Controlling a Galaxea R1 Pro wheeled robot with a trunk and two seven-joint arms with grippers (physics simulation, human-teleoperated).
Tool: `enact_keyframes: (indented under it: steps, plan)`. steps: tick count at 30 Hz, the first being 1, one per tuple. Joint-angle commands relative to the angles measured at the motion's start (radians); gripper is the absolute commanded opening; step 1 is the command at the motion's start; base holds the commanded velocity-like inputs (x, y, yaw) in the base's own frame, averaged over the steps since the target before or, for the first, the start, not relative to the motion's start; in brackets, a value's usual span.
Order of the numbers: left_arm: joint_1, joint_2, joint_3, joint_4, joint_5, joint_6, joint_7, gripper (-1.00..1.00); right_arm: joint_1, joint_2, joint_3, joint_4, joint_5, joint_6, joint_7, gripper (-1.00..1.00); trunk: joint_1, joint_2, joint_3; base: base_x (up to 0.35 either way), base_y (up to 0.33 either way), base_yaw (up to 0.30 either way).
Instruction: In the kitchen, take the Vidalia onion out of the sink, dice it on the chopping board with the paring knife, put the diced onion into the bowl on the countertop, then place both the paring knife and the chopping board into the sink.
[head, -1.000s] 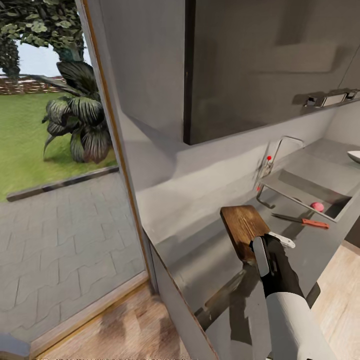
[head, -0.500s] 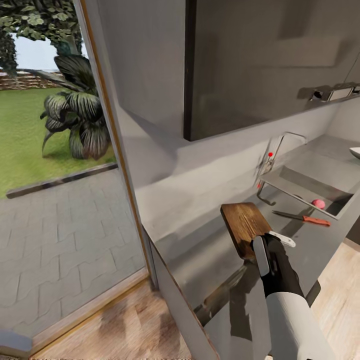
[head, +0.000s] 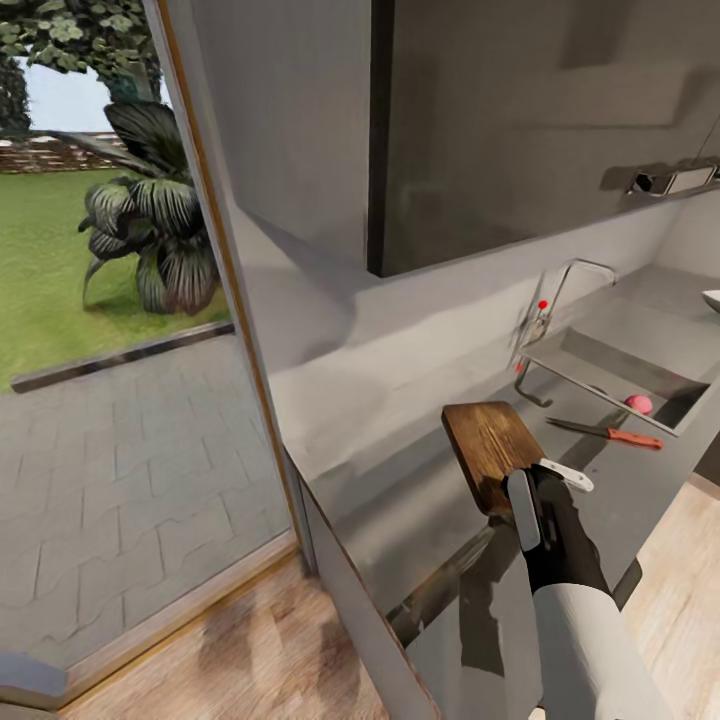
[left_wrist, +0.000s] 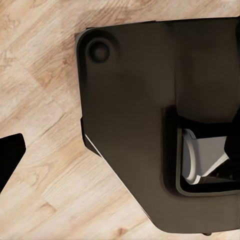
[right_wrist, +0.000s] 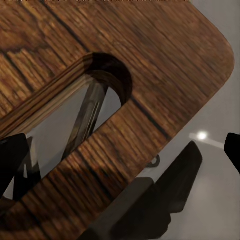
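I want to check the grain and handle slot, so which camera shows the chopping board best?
The right wrist view: the chopping board is close up, grain and oblong slot clear. The head view shows it whole but small on the countertop, by the right gripper. The left wrist view looks at wooden floor.

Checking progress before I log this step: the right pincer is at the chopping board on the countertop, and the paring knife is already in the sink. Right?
Not quite. The head view shows the paring knife on the countertop beside the sink, not in it. The right pincer is at the chopping board.
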Motion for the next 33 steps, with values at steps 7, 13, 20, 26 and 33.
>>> enact_keyframes:
  steps: [7, 13, 20, 26, 33]
  plan:
    - [0.000, 0.000, -0.001, -0.002, -0.001, 0.000, 0.000, 1.00, -0.001, -0.003, -0.002, 0.034, -0.008, 0.005, -0.008, 1.00, 0.001, -0.001, -0.002, 0.000, 0.000, 0.000]
    - [0.000, 0.000, -0.001, -0.002, -0.001, 0.000, 0.000, 1.00, -0.001, -0.004, -0.003, 0.034, -0.007, 0.008, -0.008, 1.00, 0.001, -0.001, -0.002, 0.000, 0.000, 0.000]
    - [0.000, -0.002, -0.001, -0.003, -0.001, 0.000, 0.000, 1.00, -0.001, -0.004, -0.003, 0.034, -0.007, 0.009, -0.008, -1.00, 0.001, -0.001, -0.002, 0.000, 0.000, 0.000]
    - [0.000, -0.003, -0.001, -0.003, -0.001, 0.000, 0.000, 1.00, -0.001, -0.004, -0.003, 0.033, -0.007, 0.009, -0.009, -1.00, 0.001, -0.001, -0.002, 0.000, 0.000, 0.000]
    - [0.000, -0.002, -0.001, -0.003, -0.001, 0.000, 0.000, 1.00, -0.001, -0.004, -0.003, 0.032, -0.007, 0.007, -0.010, -1.00, 0.001, -0.001, -0.002, 0.000, 0.000, 0.000]
